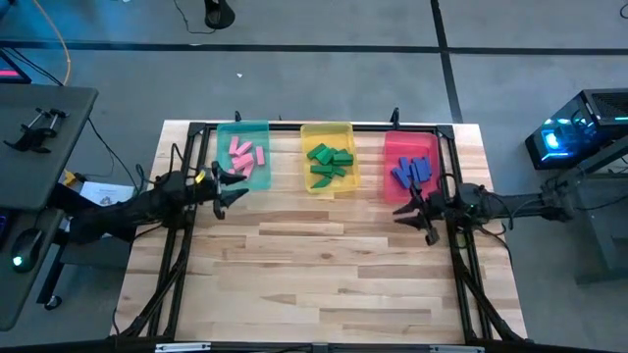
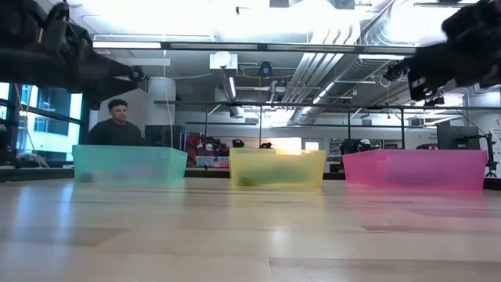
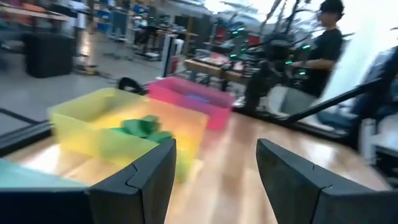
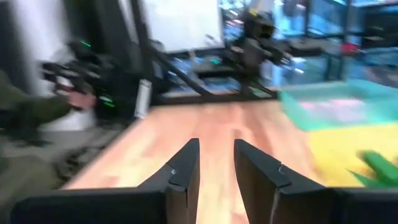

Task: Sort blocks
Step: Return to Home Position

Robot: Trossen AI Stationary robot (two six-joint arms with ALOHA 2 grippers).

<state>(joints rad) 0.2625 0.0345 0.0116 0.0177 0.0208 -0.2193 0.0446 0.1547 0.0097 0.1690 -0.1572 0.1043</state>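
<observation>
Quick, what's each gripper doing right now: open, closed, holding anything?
Left gripper: open, empty, raised by the teal tray.
Right gripper: open a little, empty, raised by the red tray.

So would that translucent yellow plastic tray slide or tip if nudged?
Probably slides: the translucent yellow plastic tray sits low and wide on the wooden table. Likely light, with thin see-through walls. The loose green blocks inside may shift.
</observation>
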